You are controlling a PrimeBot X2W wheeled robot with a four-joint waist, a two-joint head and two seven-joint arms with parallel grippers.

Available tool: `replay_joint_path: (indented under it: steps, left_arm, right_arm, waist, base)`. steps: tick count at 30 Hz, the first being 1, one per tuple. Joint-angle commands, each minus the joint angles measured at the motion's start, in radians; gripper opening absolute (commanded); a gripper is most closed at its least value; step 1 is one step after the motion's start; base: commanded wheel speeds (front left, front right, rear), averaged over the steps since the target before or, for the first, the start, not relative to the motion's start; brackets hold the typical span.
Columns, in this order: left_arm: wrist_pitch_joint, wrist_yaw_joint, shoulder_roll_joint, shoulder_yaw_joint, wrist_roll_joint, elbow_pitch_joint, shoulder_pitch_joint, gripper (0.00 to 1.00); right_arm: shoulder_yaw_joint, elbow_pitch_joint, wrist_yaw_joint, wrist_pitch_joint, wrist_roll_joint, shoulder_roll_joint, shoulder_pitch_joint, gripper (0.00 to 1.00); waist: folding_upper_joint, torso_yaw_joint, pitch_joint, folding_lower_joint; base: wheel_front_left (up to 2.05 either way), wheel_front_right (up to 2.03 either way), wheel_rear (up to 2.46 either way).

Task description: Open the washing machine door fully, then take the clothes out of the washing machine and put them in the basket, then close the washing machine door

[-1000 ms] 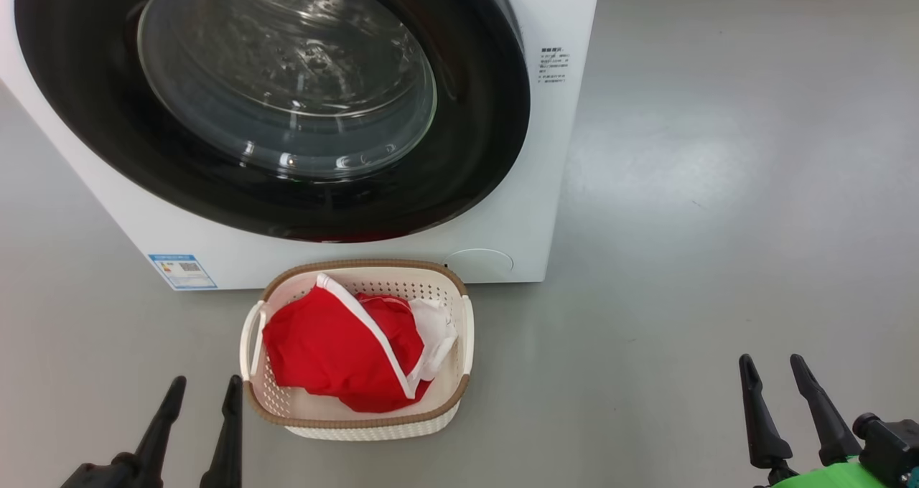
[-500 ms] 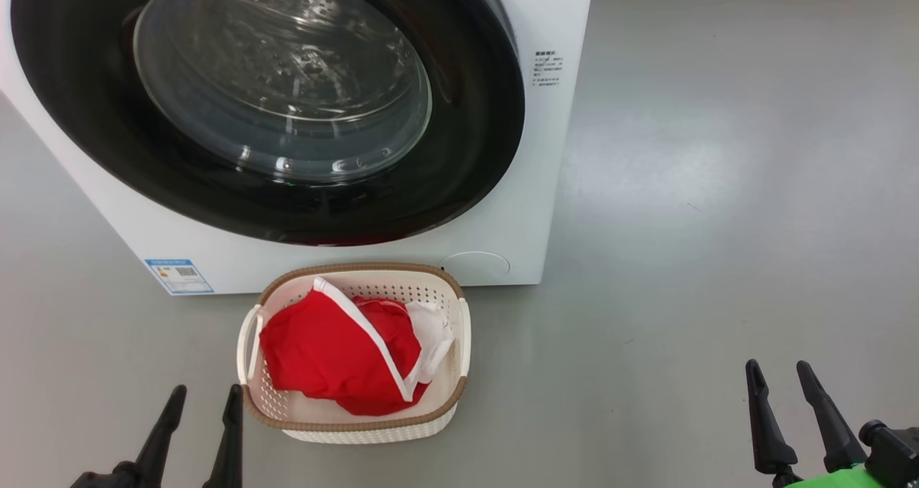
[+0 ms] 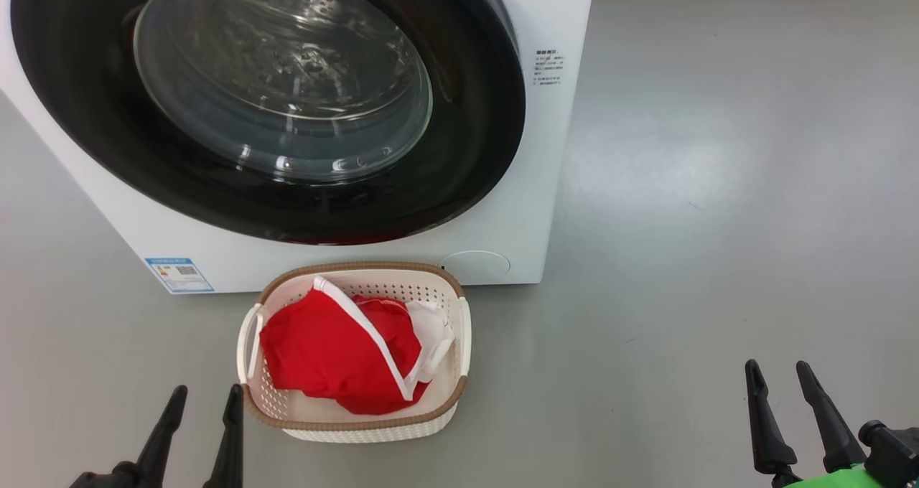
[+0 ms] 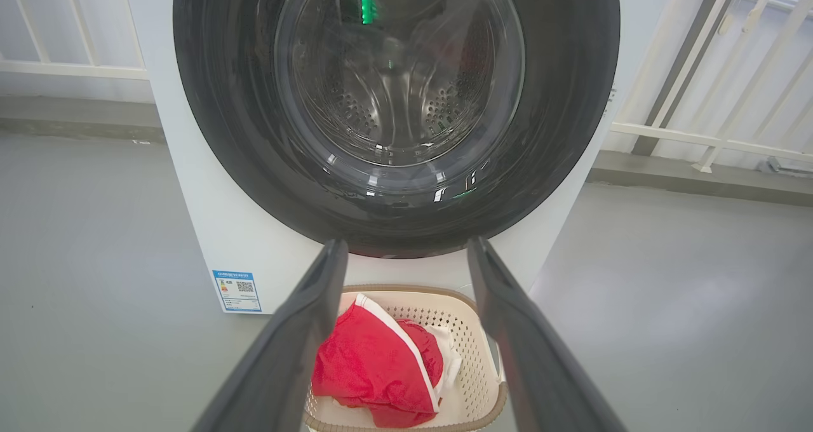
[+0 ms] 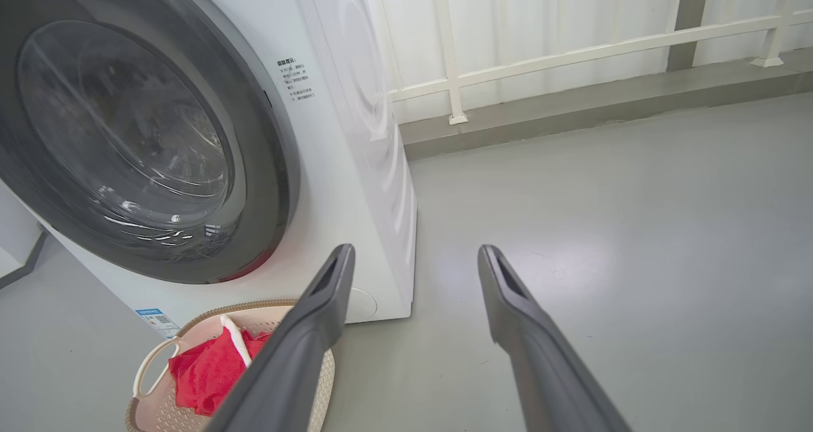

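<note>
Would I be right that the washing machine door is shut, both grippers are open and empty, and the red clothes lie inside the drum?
Not quite: the head view shows the red clothes lying in the basket, not the drum. The washing machine door is shut, and the left gripper and right gripper are open and empty.

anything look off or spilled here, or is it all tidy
Nothing stands out. The washing machine door sits closed, the clothes lie heaped inside the basket, none on the floor. The red glint on the door's lower rim looks like their reflection.
</note>
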Motion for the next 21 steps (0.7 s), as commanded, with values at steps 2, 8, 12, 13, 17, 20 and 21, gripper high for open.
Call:
replay_joint_path:
  steps: [2, 8, 12, 13, 17, 20, 21]
  left_arm:
    - [-0.008, -0.006, 0.019, 0.028, -0.007, -0.019, -0.016, 1.0]
    - [0.008, 0.002, -0.022, -0.009, -0.009, 0.049, 0.0, 0.0]
    - [0.016, 0.001, -0.034, -0.012, -0.037, 0.065, -0.002, 0.0]
    - [0.018, 0.001, -0.035, -0.011, -0.047, 0.065, -0.003, 0.0]
    - [0.03, 0.001, -0.036, -0.008, -0.089, 0.065, -0.007, 0.0]
    - [0.038, 0.001, -0.038, -0.006, -0.119, 0.066, -0.012, 0.0]
    - [0.041, 0.001, -0.038, -0.005, -0.13, 0.066, -0.013, 0.0]
  right_arm:
    - [0.025, -0.027, -0.001, -0.006, -0.003, -0.015, -0.009, 1.0]
    - [0.002, 0.051, 0.0, 0.001, 0.003, 0.016, -0.001, 0.0]
    - [0.004, 0.067, 0.0, 0.008, 0.031, 0.019, -0.005, 0.0]
    - [0.004, 0.067, 0.0, 0.011, 0.041, 0.018, -0.006, 0.0]
    - [0.006, 0.066, 0.0, 0.021, 0.082, 0.015, -0.013, 0.0]
    - [0.007, 0.067, 0.0, 0.029, 0.112, 0.014, -0.019, 0.0]
    - [0.008, 0.067, 0.0, 0.032, 0.123, 0.013, -0.021, 0.0]
  waist:
    - [0.0, -0.001, 0.001, 0.0]
    - [0.0, -0.002, 0.001, 0.0001]
    - [0.0, -0.002, -0.001, 0.0003]
    - [0.0, -0.003, -0.002, 0.0008]
    - [0.0, -0.003, -0.005, 0.0015]
    - [0.0, -0.004, -0.005, 0.0002]
    - [0.0, -0.004, -0.006, 0.0001]
  base:
    - [0.0, 0.0, 0.0]
    - [0.0, 0.0, 0.0]
    - [0.0, 0.0, 0.0]
    - [0.0, 0.0, 0.0]
    - [0.0, 0.0, 0.0]
    - [0.0, 0.0, 0.0]
    - [0.0, 0.0, 0.0]
